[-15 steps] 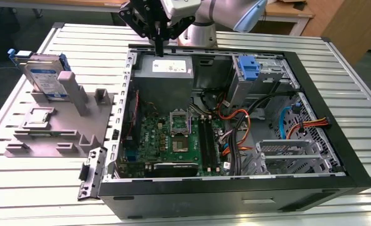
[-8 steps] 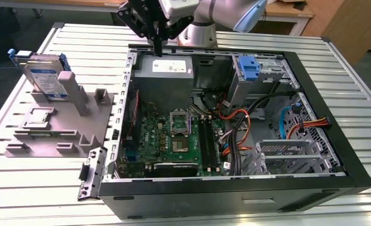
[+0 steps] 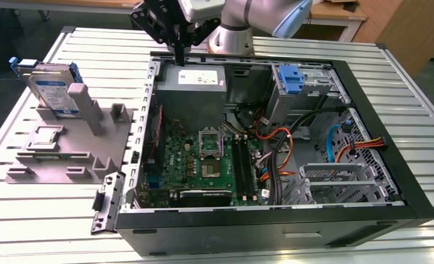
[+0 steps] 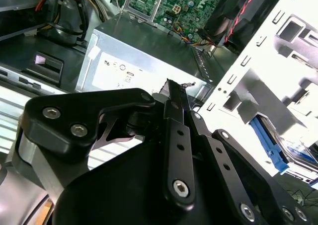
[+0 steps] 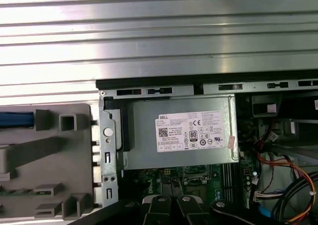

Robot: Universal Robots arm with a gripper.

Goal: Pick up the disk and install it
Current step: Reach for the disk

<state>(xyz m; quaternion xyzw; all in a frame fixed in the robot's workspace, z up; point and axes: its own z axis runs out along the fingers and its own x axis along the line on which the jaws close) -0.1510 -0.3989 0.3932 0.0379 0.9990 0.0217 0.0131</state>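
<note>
The disk (image 3: 51, 88), a silver-grey drive with a white-and-blue label in a bright blue carrier, stands on edge in a grey fixture (image 3: 70, 148) at the exterior view's left, outside the computer case. Its blue carrier edge shows in both wrist views (image 4: 271, 140) (image 5: 15, 119). My gripper (image 3: 180, 60) hangs over the case's far edge, above the corner of the grey power-supply box, well to the right of the disk. Its black fingers (image 4: 171, 93) are shut together with nothing between them, and they reach into the first wrist view (image 5: 171, 205).
The open computer case (image 3: 393, 181) holds the power-supply box (image 3: 194, 82), a green motherboard (image 3: 202, 159), orange and black cables (image 3: 283, 148), a blue drive-bay latch (image 3: 290, 77) and a metal drive cage (image 3: 341, 179). A slatted metal table (image 3: 415, 82) carries everything.
</note>
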